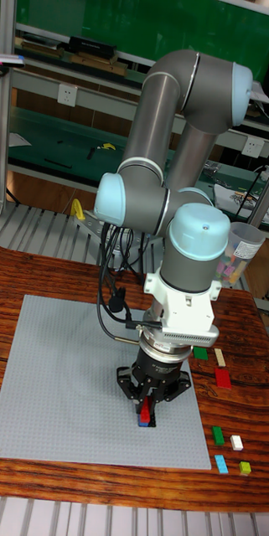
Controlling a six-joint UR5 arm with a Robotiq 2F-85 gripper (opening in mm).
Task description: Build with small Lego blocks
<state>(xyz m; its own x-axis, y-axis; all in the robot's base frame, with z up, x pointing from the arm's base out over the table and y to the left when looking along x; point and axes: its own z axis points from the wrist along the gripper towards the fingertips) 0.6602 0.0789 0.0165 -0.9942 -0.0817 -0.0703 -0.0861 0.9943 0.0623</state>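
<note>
My gripper (145,408) points straight down over the right front part of the grey baseplate (59,377). Its fingers are shut on a small red Lego block (145,411), which sits on top of a blue block (145,421) on the plate. Loose small blocks lie on the wooden table to the right of the plate: a green one (201,353), a cream one (220,358), a red one (224,378), another green one (218,434), a white one (237,442), a light blue one (222,464) and a yellow-green one (245,468).
A clear plastic cup (239,251) with coloured pieces stands at the back right of the table. Black cables hang from the arm over the plate's back right. Metal shelving and benches stand behind the table.
</note>
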